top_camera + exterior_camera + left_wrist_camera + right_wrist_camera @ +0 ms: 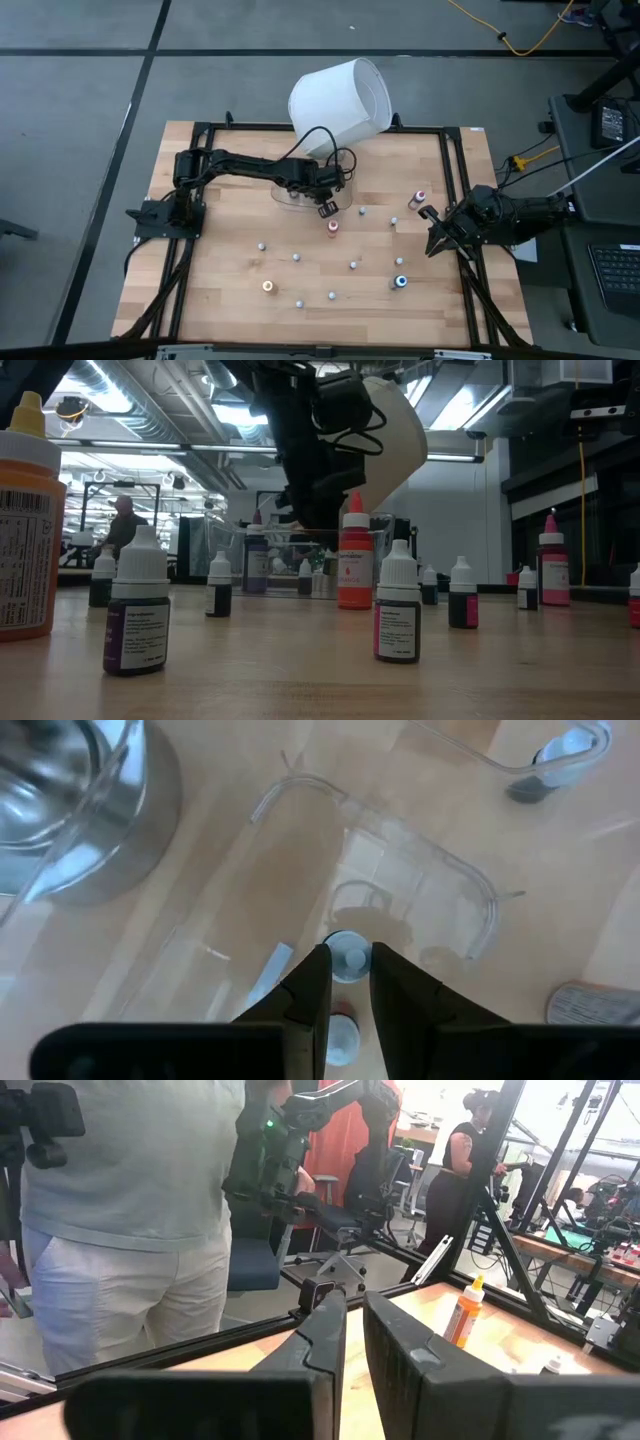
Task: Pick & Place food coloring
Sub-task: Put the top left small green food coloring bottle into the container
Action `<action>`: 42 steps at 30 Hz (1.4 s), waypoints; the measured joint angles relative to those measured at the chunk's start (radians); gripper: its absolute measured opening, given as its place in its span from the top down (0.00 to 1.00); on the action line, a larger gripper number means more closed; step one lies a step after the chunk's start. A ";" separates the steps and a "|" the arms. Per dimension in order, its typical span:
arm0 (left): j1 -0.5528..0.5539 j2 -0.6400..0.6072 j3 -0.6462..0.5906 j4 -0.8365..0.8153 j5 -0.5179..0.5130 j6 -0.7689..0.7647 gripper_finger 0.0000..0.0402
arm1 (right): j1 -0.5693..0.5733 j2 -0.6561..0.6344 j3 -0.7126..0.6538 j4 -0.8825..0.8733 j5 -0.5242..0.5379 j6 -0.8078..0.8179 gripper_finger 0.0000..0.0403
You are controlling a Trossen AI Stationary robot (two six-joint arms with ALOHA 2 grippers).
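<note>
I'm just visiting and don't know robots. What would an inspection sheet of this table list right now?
Surface: wooden table in a black frame.
Job's things: small food coloring bottles scattered upright across the table; one white-capped bottle sits between the left end effector's fingers.
Clutter: clear plastic tray under the left end effector; big white lampshade at the far edge.
Grippers: left end effector shut on the white-capped bottle above the tray; right end effector shut, empty, waiting at the table's right edge.
Cables: black cable looped on the left arm; yellow cable on the floor.
Surroundings: people standing beyond the table.
</note>
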 joint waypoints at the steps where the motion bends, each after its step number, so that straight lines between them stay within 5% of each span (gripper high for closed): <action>1: 0.001 0.000 0.000 0.000 0.004 0.001 0.85 | 0.000 0.000 0.000 0.000 0.000 0.000 0.89; 42: 0.009 0.034 0.000 0.014 0.090 0.036 0.85 | 0.000 0.000 0.000 0.000 0.000 0.000 0.89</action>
